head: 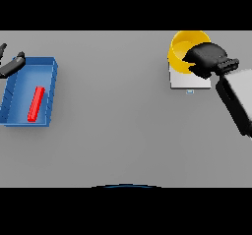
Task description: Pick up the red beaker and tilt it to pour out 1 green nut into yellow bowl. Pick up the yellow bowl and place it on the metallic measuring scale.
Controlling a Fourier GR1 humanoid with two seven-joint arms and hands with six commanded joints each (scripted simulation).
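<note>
Yellow bowl [183,47], one, is held over the one metallic scale [183,81] at the table's [123,131] far right. Right hand [209,58] is on the bowl's near rim, fingers curled round it. One blue bin [49,89] at the left holds one red beaker [36,103], lying on its side. Left hand [12,64] shows at the left edge, just beside the bin's far corner; can't tell its finger state. No nut visible.

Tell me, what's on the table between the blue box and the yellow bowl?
Nothing. In the head view, only bare grey table stretches from the blue box to the yellow bowl, which the right hand holds over the scale.
</note>
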